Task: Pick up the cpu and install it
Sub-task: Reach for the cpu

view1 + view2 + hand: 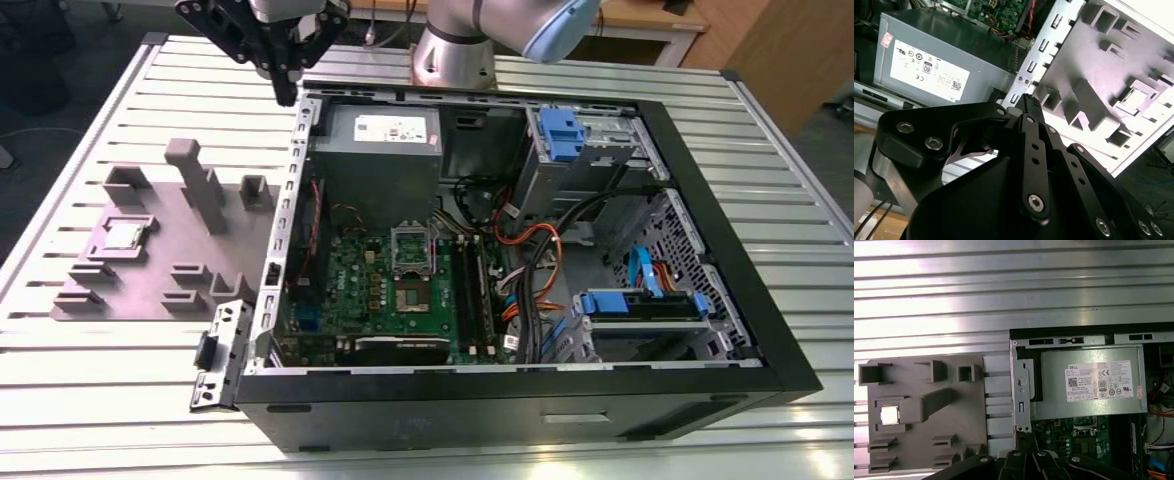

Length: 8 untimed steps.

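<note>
The arm's tool (284,92) is hanging above one corner of the open case (534,400), its fingers drawn together at the tips and gripping nothing. In the exterior view it is hovering just beside the power supply (378,150), over the line where the case meets the grey jig (147,285) lying on the slatted desk (80,390) toward the exterior view's left. The cpu (124,235) is sitting flat in a square pocket of that jig, metal top up, well apart from the tool. The pocket appears to be holding it level and square for a grasp from above. In the first wrist view the cpu (890,415) is showing as a pale square in the jig. Inside the case, the socket (412,295) on the green board (354,290) is lying uncovered, its frame (411,240) tipped up, apparently left open to take the cpu. Judging by the empty tool and the seated cpu, the pick-up is not yet made.
</note>
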{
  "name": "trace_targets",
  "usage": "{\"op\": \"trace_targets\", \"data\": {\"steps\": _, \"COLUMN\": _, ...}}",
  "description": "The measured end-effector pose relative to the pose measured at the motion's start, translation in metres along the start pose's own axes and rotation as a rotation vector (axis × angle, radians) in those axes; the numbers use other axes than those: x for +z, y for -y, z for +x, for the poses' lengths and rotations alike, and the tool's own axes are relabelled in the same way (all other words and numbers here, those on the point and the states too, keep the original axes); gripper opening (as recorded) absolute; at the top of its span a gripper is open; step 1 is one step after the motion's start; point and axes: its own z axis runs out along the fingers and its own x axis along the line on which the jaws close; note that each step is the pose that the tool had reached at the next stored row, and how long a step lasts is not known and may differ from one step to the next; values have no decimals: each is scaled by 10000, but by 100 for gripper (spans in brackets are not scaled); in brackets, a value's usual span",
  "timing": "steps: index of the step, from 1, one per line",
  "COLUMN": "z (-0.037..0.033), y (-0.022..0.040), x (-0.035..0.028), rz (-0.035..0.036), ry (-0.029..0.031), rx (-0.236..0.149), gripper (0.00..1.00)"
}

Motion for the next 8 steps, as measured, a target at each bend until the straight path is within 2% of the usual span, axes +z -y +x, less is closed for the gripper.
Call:
{"op": "trace_targets", "data": {"steps": 3, "z": 84, "y": 6, "x": -2, "rz": 1, "ry": -1, "rx": 3, "gripper": 11}}
{"op": "trace_targets", "data": {"steps": 8, "z": 180, "y": 13, "x": -3, "rz": 0, "ry": -1, "rx": 1, "gripper": 11}}
